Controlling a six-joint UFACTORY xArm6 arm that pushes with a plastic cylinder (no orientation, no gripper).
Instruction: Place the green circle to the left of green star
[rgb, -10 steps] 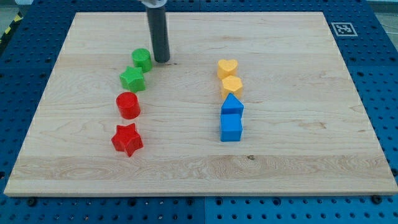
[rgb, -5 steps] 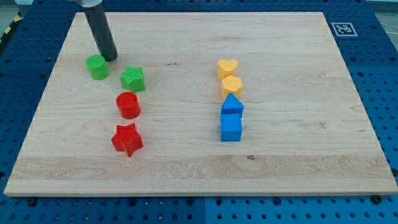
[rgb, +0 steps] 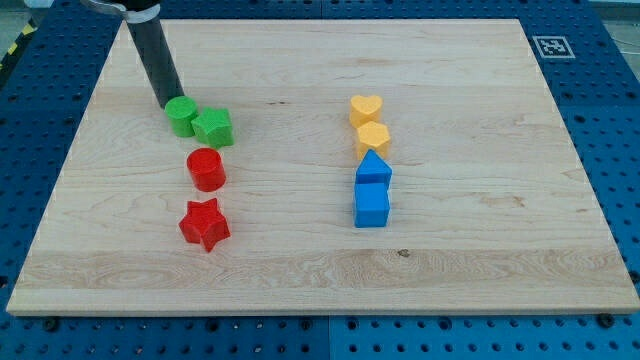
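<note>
Where the wooden board (rgb: 300, 270) comes closest to the view's bottom it is bare; the red star (rgb: 204, 224) is the nearest block, below and slightly left of the green star (rgb: 213, 128), which serves as landmark. Next up is the red cylinder (rgb: 206, 168), directly below the green star and just apart from it. Well to the view's right of the green star runs a touching column: a blue cube (rgb: 371, 205) lowest, a blue house-shaped block (rgb: 373, 168) above it, then a yellow hexagon (rgb: 372, 138) level with the green star, and a yellow heart (rgb: 366, 108) uppermost. The green circle (rgb: 181, 116) sits against the green star's left side, touching it and slightly higher in the view. My tip (rgb: 167, 103) rests on the board at the circle's upper left edge, touching or almost touching it; it is a bare rod end, clasping nothing. Farthest off, at the board's top right corner, is a black-and-white square marker (rgb: 551, 46), with no readable writing.
</note>
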